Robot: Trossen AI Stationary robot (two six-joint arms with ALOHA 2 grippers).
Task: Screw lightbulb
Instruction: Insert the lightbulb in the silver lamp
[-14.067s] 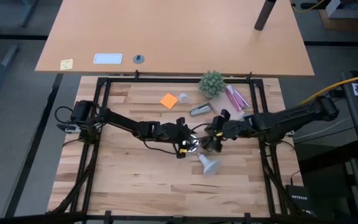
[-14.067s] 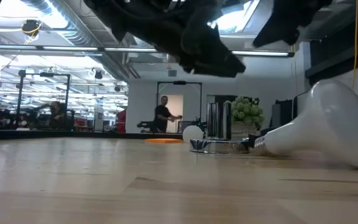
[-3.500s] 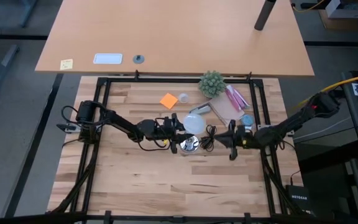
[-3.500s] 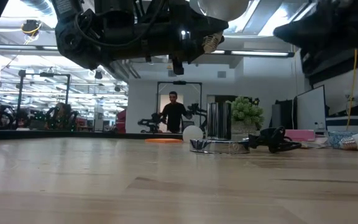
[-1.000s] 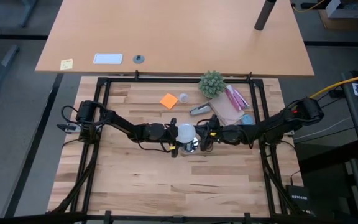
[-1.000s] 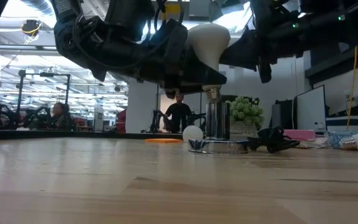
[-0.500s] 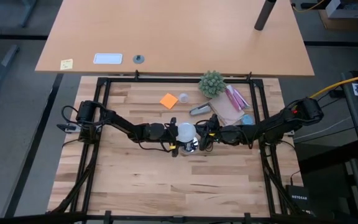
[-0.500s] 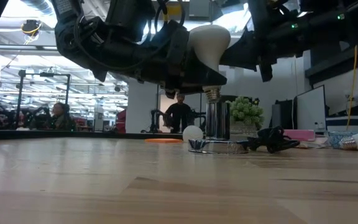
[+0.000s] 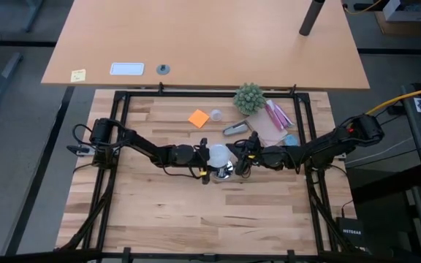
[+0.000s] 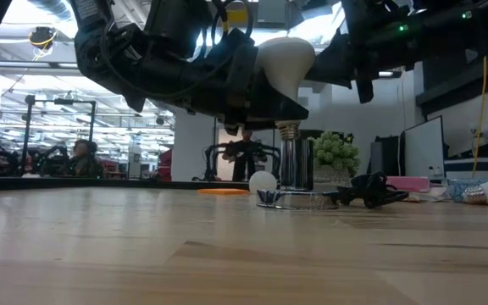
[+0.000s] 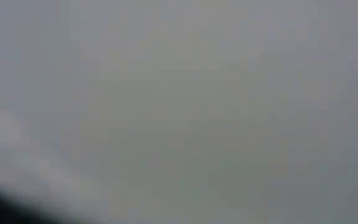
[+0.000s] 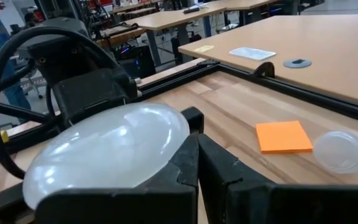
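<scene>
An orange sticky note lies flat on the butcher-block worktop, with a small clear round lid just beside it. A small green potted plant stands near the worktop's far edge, next to a pink packet. A grey oblong metallic object lies between the sticky note and the packet. On the tan desk beyond sit a yellow note, a clear flat rectangle and a round grey grommet. In the low view a person stands in the room behind.
</scene>
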